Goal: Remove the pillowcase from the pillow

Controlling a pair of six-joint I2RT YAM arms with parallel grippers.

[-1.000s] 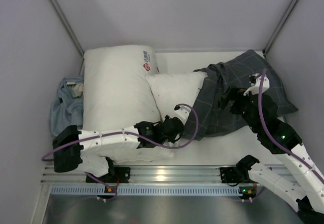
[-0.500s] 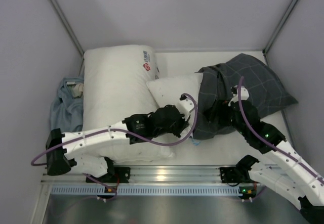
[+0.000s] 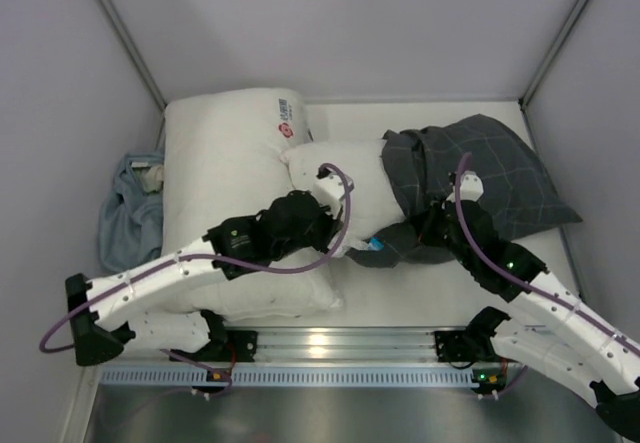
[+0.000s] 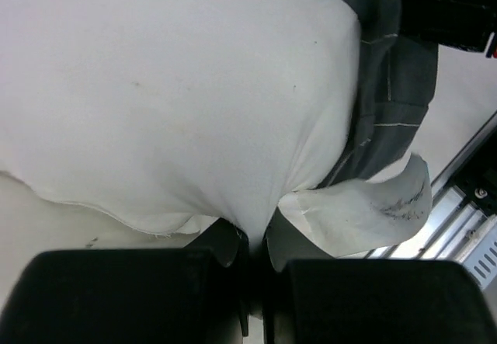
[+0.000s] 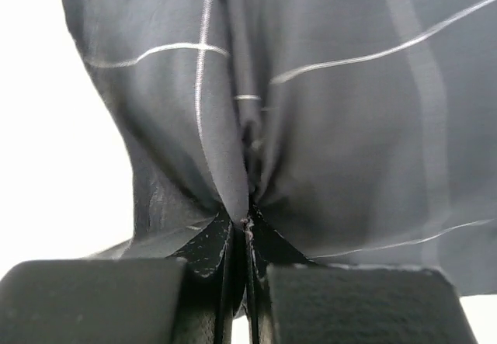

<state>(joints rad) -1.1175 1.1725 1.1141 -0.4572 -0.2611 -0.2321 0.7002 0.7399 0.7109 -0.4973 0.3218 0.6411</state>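
Observation:
The white pillow (image 3: 345,178) lies across the middle of the table, its left half bare. The dark grey checked pillowcase (image 3: 490,168) still covers its right half, bunched at the open end. My left gripper (image 3: 340,246) is shut on the pillow's near corner; the left wrist view shows the white fabric (image 4: 194,103) pinched between the jaws (image 4: 256,239), with a small tag (image 4: 373,212) beside them. My right gripper (image 3: 417,235) is shut on the near edge of the pillowcase, where a fold of grey cloth (image 5: 311,126) runs into the closed jaws (image 5: 247,224).
A larger white pillow with a red logo (image 3: 225,163) lies to the left, partly under my left arm. A light blue cloth (image 3: 128,213) is bunched against the left wall. Walls enclose three sides, and a metal rail (image 3: 320,348) runs along the near edge.
My left gripper has lifted the pillow's near corner. My right gripper moved left along the pillowcase and closed on its near edge.

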